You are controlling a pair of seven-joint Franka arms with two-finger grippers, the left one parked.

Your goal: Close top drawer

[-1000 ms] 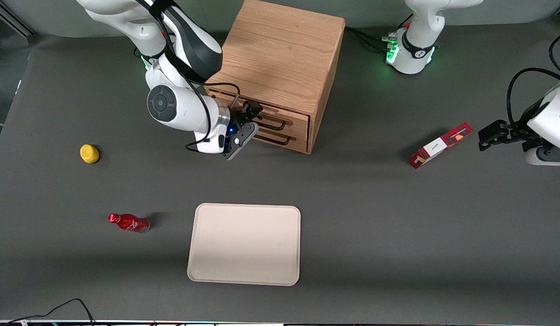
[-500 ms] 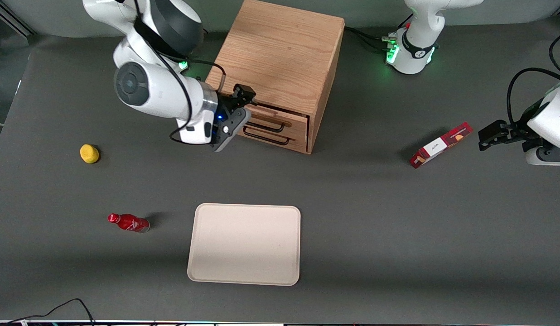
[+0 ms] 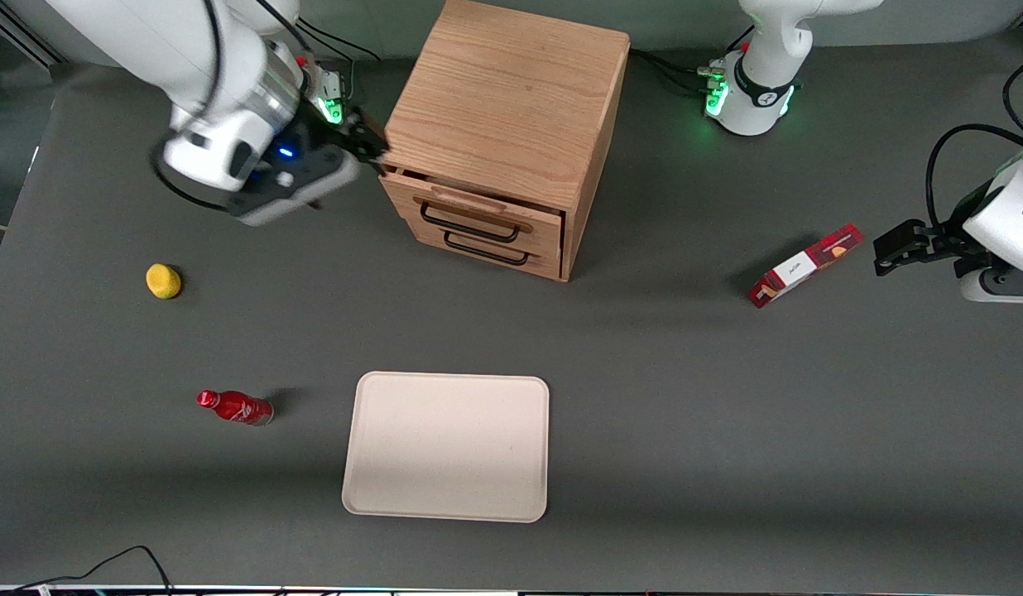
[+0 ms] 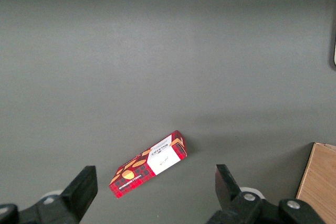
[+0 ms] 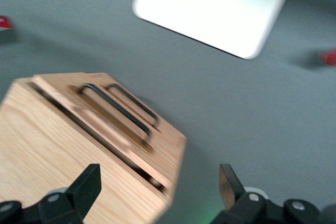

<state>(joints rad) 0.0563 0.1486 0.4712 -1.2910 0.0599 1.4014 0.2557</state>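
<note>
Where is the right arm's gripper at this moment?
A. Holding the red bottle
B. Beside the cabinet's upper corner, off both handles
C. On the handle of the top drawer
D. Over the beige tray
B: the gripper is at the upper corner of the cabinet, clear of the top drawer and its handle.

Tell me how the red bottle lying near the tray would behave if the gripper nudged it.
The red bottle lies on its side, so it would probably roll. It looks small, likely light, and could skid on the table. The gripper hovers by the cabinet, open.
</note>
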